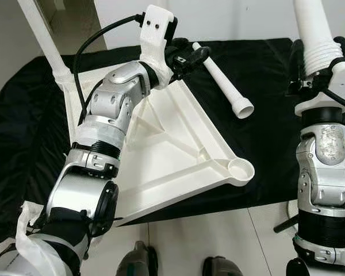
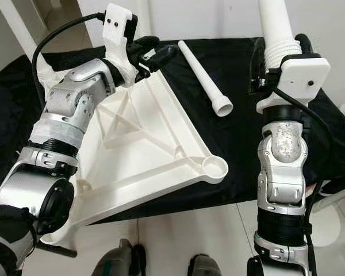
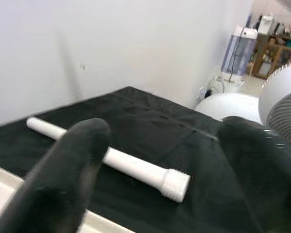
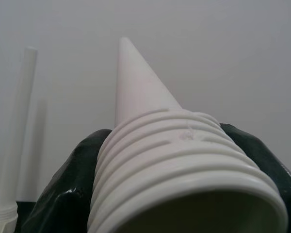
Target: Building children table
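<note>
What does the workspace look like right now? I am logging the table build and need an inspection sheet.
Surface: black cloth spread over a table.
Job's things: white four-cornered tabletop lying underside up, with an empty leg socket at its near corner; one leg already standing in a far corner; a loose leg lying on the cloth; a third leg held upright.
Clutter: nothing seen.
Grippers: left gripper open, hovering over the tabletop's far edge near the loose leg; right gripper shut on the third leg at its threaded end.
Cables: black cable looping along the left arm.
Surroundings: white wall; fan.
</note>
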`<state>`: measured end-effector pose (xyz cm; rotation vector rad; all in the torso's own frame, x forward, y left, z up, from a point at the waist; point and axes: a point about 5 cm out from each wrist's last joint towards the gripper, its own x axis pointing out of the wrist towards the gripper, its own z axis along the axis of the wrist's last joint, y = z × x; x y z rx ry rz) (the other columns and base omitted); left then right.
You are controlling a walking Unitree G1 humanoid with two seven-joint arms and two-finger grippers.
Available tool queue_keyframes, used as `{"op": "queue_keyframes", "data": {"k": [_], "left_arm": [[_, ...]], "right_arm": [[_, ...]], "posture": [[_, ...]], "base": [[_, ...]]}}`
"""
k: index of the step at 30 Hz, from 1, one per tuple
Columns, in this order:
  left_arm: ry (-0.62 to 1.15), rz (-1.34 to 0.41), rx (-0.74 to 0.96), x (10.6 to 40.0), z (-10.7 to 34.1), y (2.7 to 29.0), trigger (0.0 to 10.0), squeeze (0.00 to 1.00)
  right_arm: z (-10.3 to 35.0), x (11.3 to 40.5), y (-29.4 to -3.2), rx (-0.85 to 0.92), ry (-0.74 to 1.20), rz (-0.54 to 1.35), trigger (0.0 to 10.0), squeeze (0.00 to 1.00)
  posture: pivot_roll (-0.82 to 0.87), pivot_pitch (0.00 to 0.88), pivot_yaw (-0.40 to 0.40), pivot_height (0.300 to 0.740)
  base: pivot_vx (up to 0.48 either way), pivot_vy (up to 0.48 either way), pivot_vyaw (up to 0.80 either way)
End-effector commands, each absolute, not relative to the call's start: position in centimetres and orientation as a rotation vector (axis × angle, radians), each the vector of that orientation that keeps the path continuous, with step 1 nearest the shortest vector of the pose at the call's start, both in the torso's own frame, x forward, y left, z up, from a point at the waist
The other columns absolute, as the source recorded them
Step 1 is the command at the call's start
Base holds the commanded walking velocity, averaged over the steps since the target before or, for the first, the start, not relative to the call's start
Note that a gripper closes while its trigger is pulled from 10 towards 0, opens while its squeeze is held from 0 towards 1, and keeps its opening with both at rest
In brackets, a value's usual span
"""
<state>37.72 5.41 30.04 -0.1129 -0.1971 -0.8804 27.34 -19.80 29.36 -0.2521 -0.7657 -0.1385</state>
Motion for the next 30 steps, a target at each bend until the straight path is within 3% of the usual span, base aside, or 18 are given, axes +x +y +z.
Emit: {"op": "queue_keyframes", "data": {"k": [1,9,10,11,12,21,30], "left_arm": [[-0.161,-1.006,-0.172,37.5,30.0,5.2,10.0,1.0],[-0.052,-1.171,-0.361,36.9,30.8,4.6,10.0,1.0],[-0.016,-1.202,-0.401,36.8,31.0,4.5,10.0,0.0],[-0.016,-1.202,-0.401,36.8,31.0,4.5,10.0,0.0],[0.078,-1.268,-0.546,36.7,31.8,4.3,10.0,0.0],[0.127,-1.413,-0.822,36.3,34.0,4.9,10.0,0.0],[0.167,-1.426,-0.844,36.1,34.2,4.4,10.0,0.0]], "right_arm": [[29.7,27.2,-19.1,-0.239,-0.809,-0.088,10.0,0.0],[28.9,27.0,-17.3,-0.255,-0.821,0.08,10.0,0.0],[28.7,27.0,-17.2,-0.257,-0.816,0.106,10.0,0.0],[28.7,27.0,-17.2,-0.257,-0.816,0.106,10.0,0.0],[28.1,26.9,-16.8,-0.281,-0.799,0.163,10.0,0.0],[26.7,26.6,-16.3,-0.326,-0.743,0.256,10.0,0.0],[25.8,26.7,-15.6,-0.358,-0.714,0.324,10.0,0.0]], "posture": [[0.01,0.0,0.079,0.74],[0.01,0.0,0.073,0.74],[0.01,0.0,0.075,0.74],[0.01,0.0,0.075,0.74],[0.01,0.0,0.078,0.74],[0.0,0.0,0.083,0.74],[-0.01,0.0,0.081,0.74]], "base": [[0.0,0.0,0.0],[0.0,0.0,0.0],[0.0,0.0,0.0],[0.0,0.0,0.0],[0.0,0.0,0.0],[0.0,0.0,0.0],[0.0,0.0,0.0]]}}
